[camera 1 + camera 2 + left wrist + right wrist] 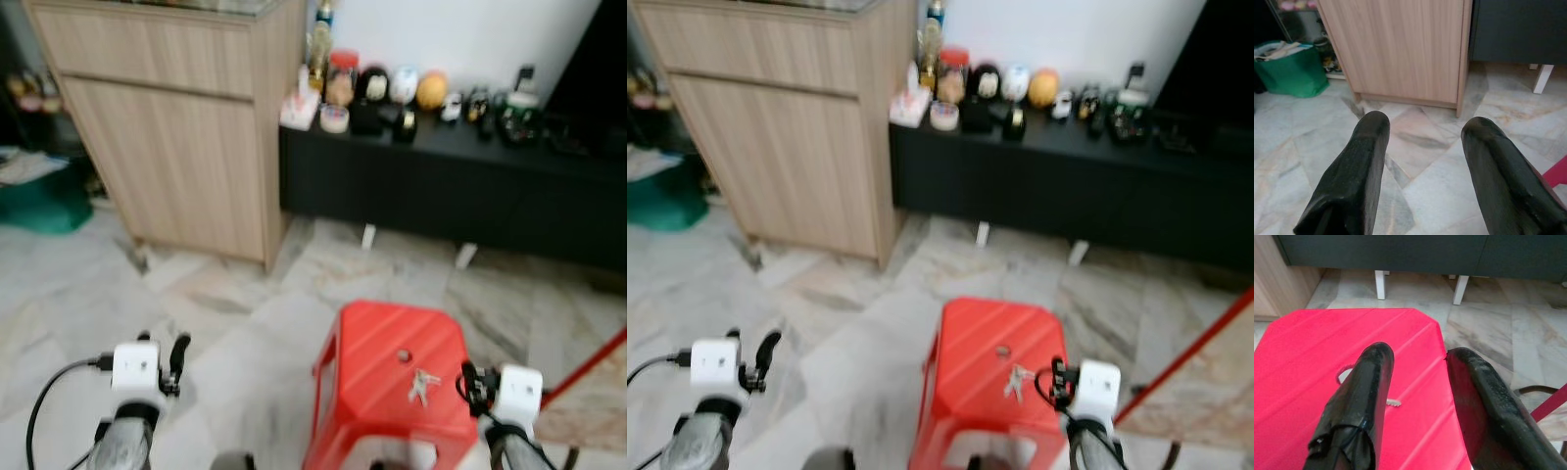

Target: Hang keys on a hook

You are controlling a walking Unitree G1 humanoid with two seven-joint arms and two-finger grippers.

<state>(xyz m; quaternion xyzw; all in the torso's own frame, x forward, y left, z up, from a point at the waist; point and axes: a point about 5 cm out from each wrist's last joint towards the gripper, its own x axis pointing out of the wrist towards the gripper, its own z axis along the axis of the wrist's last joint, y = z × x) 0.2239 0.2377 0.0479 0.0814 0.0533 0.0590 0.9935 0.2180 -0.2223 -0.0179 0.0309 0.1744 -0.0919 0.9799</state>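
My right gripper [1415,382] sits with its fingers spread apart and nothing between them, poised over the right part of the red stool [377,343]; in the wrist view a bit of key metal peeks out beside one finger [1364,396], so I judge I'm just above or beside the keys, not yet on them. From the head camera the keys [422,385] lie flat on the stool top, near its right edge and close to the small hole in the middle, with the right gripper just beside them. My left gripper [1422,161] is also wide and empty, held low out over the marble floor [225,313] to the left of the stool, pointing toward the wooden cabinet [167,127] and a green bag [1290,68] beyond it. Further out, a black sideboard [441,196] runs along the wall with jars and small ornaments on top. I can't make out a hook anywhere in these views, which are a little blurred. So by my reckoning the task has barely begun: the keys are not yet picked up, and what's left is to grasp them, find the hook, carry them over and hang them.
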